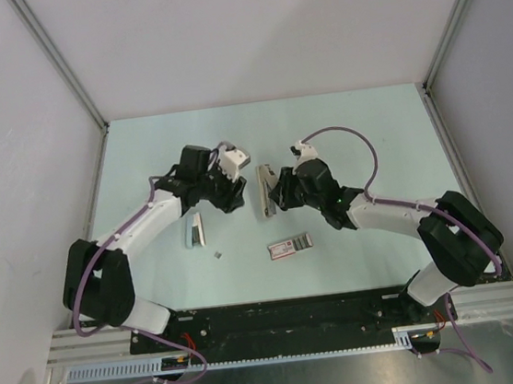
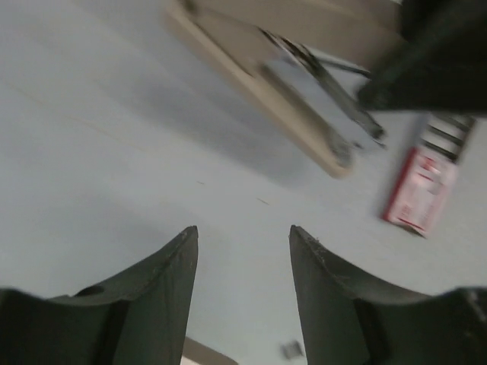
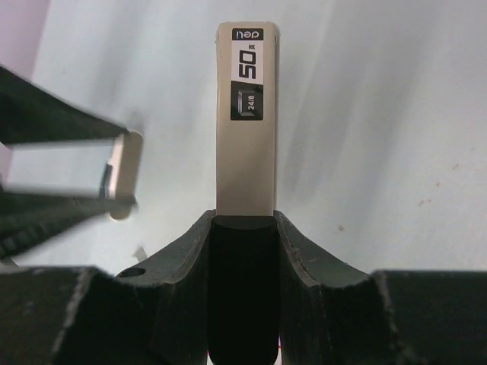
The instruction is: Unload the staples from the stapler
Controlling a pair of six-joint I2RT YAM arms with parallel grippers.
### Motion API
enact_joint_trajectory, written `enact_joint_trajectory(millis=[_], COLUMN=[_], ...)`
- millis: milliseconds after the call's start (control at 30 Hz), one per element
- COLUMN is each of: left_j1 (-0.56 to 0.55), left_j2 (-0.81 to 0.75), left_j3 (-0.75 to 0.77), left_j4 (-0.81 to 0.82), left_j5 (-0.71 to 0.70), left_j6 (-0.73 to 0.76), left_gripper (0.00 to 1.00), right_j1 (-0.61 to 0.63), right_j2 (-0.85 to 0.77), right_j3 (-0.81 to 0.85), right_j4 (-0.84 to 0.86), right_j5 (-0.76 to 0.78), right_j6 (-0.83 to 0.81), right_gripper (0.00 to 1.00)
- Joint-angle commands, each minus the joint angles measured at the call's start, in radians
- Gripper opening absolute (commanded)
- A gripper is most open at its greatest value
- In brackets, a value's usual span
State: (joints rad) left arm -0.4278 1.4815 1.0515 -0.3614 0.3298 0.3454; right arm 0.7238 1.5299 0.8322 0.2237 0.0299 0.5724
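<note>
Near the middle of the table (image 1: 370, 133), the right gripper (image 3: 243, 219) pinches the cream stapler (image 3: 245, 122) tight between its fingers, while the left gripper (image 2: 242, 236) hovers just left of it, fingers spread and empty, and the pink-and-grey box (image 1: 290, 245) lies nearer the near edge.

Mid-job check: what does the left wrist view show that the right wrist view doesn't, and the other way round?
Only the left wrist view: the flat pink-and-grey rectangular box lying on the table, and the left claw open with nothing between its fingers.
Only the right wrist view: the black printed label reading 50 and 24/8 on the slim cream-beige stapler.
Both: that stapler, the right claw shut on it, and the pale table.
</note>
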Motion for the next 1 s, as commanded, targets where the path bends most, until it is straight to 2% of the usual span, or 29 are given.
enact_joint_trajectory(millis=[0, 67, 200, 467, 633, 700, 800, 967], left_j1=[-0.005, -0.006, -0.005, -0.005, -0.005, -0.005, -0.002, 0.002], left_j2=[0.004, 0.019, 0.039, 0.069, 0.086, 0.091, 0.091, 0.087], left_j3=[-0.029, -0.031, -0.024, -0.012, -0.013, -0.013, -0.016, -0.017], left_j4=[-0.067, -0.07, -0.07, -0.07, -0.071, -0.071, -0.071, -0.07], left_j5=[0.302, 0.352, 0.396, 0.409, 0.396, 0.385, 0.375, 0.33], left_j6=[-0.065, -0.069, -0.07, -0.048, -0.03, -0.021, -0.005, 0.026], left_gripper=[0.65, 0.72, 0.76, 0.78, 0.75, 0.72, 0.62, 0.31], right_j1=[0.037, 0.051, 0.061, 0.082, 0.101, 0.108, 0.114, 0.119], right_j2=[-0.028, -0.029, -0.026, -0.025, -0.04, -0.046, -0.054, -0.06], right_j3=[0.078, 0.086, 0.096, 0.097, 0.097, 0.097, 0.097, 0.097], right_j4=[0.164, 0.175, 0.195, 0.226, 0.243, 0.25, 0.244, 0.22], right_j5=[0.126, 0.139, 0.138, 0.113, 0.11, 0.107, 0.105, 0.09], right_j6=[0.107, 0.126, 0.165, 0.242, 0.272, 0.282, 0.29, 0.302], right_gripper=[0.0, 0.0, 0.0, 0.0, 0.0, 0.0, 0.0, 0.0])
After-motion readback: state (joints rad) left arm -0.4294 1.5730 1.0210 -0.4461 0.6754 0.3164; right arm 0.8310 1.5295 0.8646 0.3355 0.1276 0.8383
